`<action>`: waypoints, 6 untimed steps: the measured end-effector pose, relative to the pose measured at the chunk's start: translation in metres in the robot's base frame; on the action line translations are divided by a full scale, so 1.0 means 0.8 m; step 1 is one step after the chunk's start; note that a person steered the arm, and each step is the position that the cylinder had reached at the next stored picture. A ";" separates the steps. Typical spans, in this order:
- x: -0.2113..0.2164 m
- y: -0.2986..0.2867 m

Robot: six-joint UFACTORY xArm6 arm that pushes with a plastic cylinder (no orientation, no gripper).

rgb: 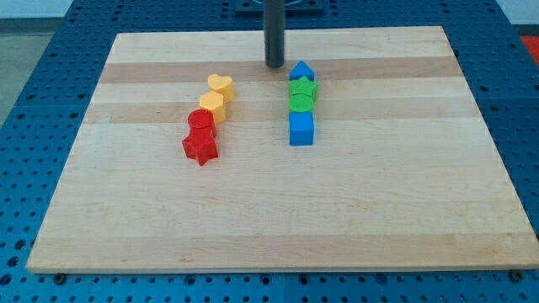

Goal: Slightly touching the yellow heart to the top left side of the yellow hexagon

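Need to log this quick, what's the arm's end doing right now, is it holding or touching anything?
My tip: a bare rod with no gripper, holding nothing, touching no block, just left of the blue block at the view's top.

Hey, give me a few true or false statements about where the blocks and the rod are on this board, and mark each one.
1. The yellow heart sits just above and right of the yellow hexagon, close against it. True.
2. My tip is pressing on the yellow heart. False: it stands apart, to the view's right of it, nearer the blue pentagon-like block.
3. The red star is the lowest block of the left column. True.
4. The blue cube lies at the top of the right column. False: it is at the bottom, below the green blocks.
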State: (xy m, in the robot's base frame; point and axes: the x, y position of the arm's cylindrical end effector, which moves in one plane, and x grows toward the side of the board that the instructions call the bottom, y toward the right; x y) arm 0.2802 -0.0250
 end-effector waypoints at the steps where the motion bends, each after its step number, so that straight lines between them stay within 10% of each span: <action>1: 0.018 -0.016; 6: 0.075 -0.086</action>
